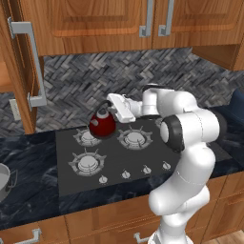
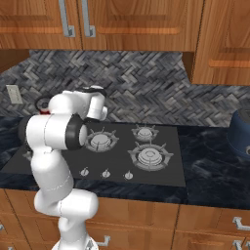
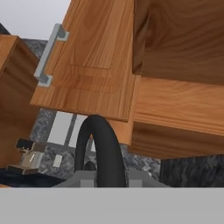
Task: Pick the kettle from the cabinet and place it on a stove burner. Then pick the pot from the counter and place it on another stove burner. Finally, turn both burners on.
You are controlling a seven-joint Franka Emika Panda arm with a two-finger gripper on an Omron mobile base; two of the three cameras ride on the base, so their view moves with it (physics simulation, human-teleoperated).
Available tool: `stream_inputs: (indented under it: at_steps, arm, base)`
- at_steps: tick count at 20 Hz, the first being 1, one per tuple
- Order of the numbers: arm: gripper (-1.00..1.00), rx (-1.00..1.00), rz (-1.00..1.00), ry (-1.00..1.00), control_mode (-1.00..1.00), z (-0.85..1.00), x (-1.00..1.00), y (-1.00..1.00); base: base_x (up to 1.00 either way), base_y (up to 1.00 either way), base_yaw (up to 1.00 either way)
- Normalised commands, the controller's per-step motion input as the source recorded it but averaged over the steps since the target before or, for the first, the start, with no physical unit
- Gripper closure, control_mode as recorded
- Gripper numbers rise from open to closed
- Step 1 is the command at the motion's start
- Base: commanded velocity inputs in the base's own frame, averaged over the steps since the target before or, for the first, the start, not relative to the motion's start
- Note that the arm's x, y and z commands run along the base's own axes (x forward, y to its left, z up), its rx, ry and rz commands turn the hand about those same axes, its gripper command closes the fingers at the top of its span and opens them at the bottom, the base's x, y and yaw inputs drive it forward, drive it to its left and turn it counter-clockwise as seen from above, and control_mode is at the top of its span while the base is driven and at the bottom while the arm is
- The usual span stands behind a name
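Above the cooktop (image 1: 138,162), squat dark-red kettle (image 1: 102,124) hangs.

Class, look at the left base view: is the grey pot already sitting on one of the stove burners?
No. The pot sits on the black counter at the far left, off the cooktop.

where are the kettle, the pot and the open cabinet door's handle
kettle (image 1: 102,124), left base view, on its dark red body, above the back left burner.
pot (image 1: 3,180), left base view, on its grey steel wall at the picture's left edge.
cabinet door handle (image 1: 34,57), left base view, on the long grey bar.
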Motion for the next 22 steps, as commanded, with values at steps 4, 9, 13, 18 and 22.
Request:
stream_inputs:
  at_steps: [4, 9, 13, 18, 22]
  arm:
    - [1.00, 0.00, 0.00, 0.00, -1.00, -0.06, 0.17, 0.05]
    - [1.00, 0.00, 0.00, 0.00, -1.00, -0.08, 0.15, 0.02]
    - [1.00, 0.00, 0.00, 0.00, -1.00, -0.10, 0.14, 0.05]
    - [1.00, 0.00, 0.00, 0.00, -1.00, -0.12, 0.11, 0.07]
    - [1.00, 0.00, 0.00, 0.00, -1.00, -0.12, 0.12, 0.09]
  base:
    - [0.00, 0.00, 0.00]
    - [0.00, 0.00, 0.00]
    - [0.00, 0.00, 0.00]
    - [0.00, 0.00, 0.00]
    - [0.00, 0.00, 0.00]
